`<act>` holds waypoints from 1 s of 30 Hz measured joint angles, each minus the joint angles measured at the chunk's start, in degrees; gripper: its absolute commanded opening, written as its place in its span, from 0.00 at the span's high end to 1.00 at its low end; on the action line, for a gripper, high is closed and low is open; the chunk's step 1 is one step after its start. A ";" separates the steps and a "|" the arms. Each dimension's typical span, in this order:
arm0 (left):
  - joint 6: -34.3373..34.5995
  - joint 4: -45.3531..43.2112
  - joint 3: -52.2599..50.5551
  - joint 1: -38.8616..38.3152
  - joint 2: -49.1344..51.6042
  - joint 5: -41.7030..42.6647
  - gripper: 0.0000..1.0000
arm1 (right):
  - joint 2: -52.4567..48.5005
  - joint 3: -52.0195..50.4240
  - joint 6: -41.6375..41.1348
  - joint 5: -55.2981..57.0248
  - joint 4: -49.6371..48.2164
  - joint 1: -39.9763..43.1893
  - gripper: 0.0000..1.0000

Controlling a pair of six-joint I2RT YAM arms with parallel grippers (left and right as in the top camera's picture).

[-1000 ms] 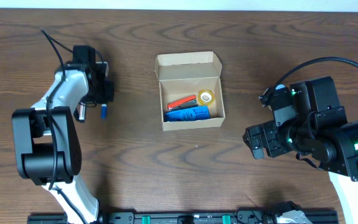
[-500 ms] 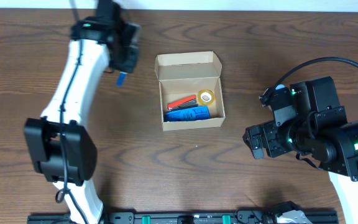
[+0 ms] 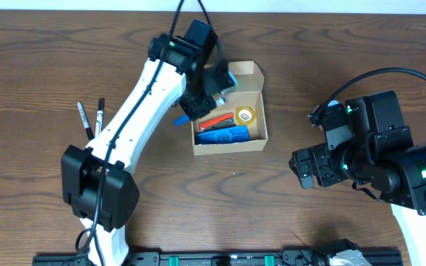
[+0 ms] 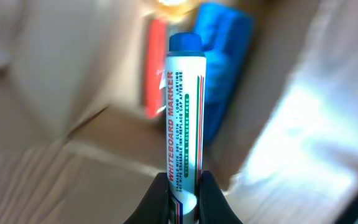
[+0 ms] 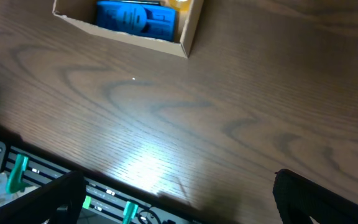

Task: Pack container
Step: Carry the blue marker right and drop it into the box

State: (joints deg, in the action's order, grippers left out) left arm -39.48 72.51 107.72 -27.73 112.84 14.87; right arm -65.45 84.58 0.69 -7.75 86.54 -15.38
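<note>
The container (image 3: 231,146) is an open tan cardboard box mid-table with its flap lid folded back. Inside lie a red item (image 3: 214,120), a blue item (image 3: 224,136) and a yellow tape roll (image 3: 245,114). My left gripper (image 3: 193,108) hangs over the box's left wall, shut on a white whiteboard marker (image 4: 184,118); its blue cap (image 3: 180,120) points left and away from the fingers (image 4: 157,196). In the left wrist view the box interior (image 4: 92,74) lies blurred under the marker. My right gripper (image 3: 302,168) hovers open right of the box, nothing between its fingers (image 5: 48,199).
Two black markers (image 3: 83,118) (image 3: 100,111) lie on the wood table at the left. The right wrist view shows the box's near corner (image 5: 188,34) with the blue item (image 5: 135,17) and the table's front rail (image 5: 17,171).
My left arm has swung from the far left of the table up and across to the box, carrying the blue-capped marker. The right arm has stayed still.
</note>
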 measured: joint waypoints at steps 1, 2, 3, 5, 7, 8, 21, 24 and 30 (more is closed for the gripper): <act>-1.40 0.46 0.00 -0.22 0.00 1.64 0.94 | 0.00 0.00 0.00 0.02 0.00 0.00 0.01; -2.80 0.76 0.00 -0.35 0.00 2.99 0.95 | 0.00 0.00 0.00 0.00 -0.02 0.00 0.01; -4.39 0.85 0.00 -0.48 0.00 4.24 0.94 | -0.02 0.00 0.00 0.00 0.00 0.00 0.01; -7.50 0.87 -0.02 -0.52 0.00 5.99 0.94 | 0.00 0.00 0.00 0.00 0.00 0.00 0.01; -10.51 0.79 -0.17 -0.52 0.00 7.37 0.94 | 0.00 0.00 0.00 0.00 0.00 0.00 0.01; -12.07 0.72 -0.42 -0.52 0.00 8.04 0.94 | 0.00 0.00 0.00 0.00 0.00 0.00 0.01; -21.97 -10.80 -8.15 -1.64 0.00 11.96 0.94 | -0.02 0.00 0.00 0.00 -0.02 0.00 0.01; -22.99 -12.92 -9.99 -2.54 0.00 11.91 0.94 | 0.00 0.00 0.00 0.00 -0.02 0.00 0.01; -23.63 -17.64 -14.16 -3.52 0.00 11.74 0.94 | 0.00 0.00 0.00 0.00 0.00 0.00 0.01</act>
State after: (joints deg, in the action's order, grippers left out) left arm -63.11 54.87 93.56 -31.24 112.84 26.61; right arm -65.45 84.58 0.69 -7.75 86.54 -15.38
